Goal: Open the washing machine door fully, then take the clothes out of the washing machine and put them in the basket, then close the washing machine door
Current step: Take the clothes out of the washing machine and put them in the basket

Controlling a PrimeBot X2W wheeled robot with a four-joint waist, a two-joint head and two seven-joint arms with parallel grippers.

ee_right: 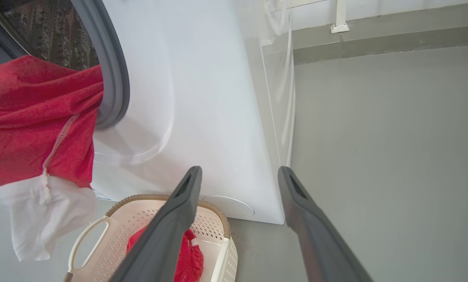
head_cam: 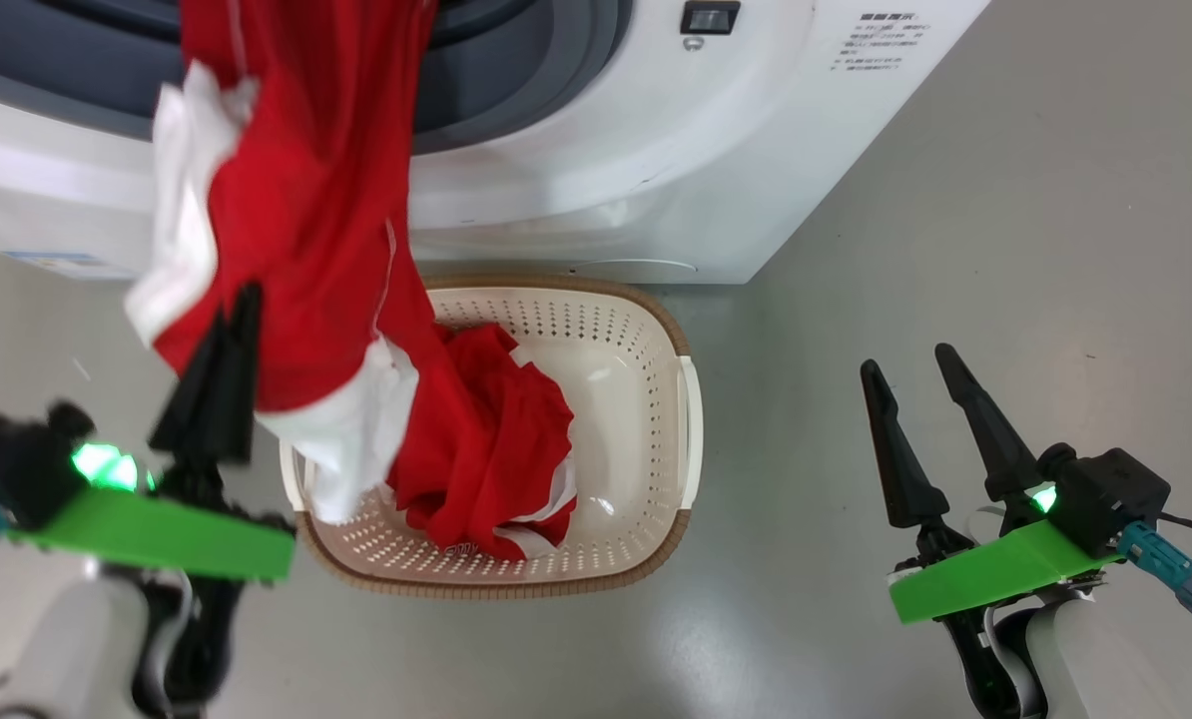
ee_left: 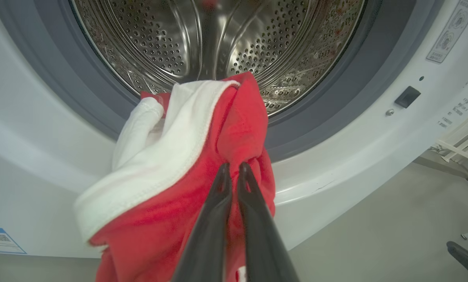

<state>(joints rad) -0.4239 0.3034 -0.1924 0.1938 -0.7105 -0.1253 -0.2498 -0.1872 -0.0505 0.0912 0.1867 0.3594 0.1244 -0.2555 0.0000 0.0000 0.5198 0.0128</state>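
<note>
Two tools flank the basket (head_cam: 636, 399), which stands on the grey floor (head_cam: 955, 250) just in front of the washing machine (head_cam: 576, 180). The left tool (head_cam: 239, 305) has its fingers pressed together on a red garment (head_cam: 306, 180) with white panels, which reaches from the mouth of the drum (ee_left: 218, 35) down over the basket's left rim. More red cloth (head_cam: 486, 439) lies bunched inside the basket. The right tool (head_cam: 907, 359), well to the basket's right, has its fingers spread wide and grips nothing.
</note>
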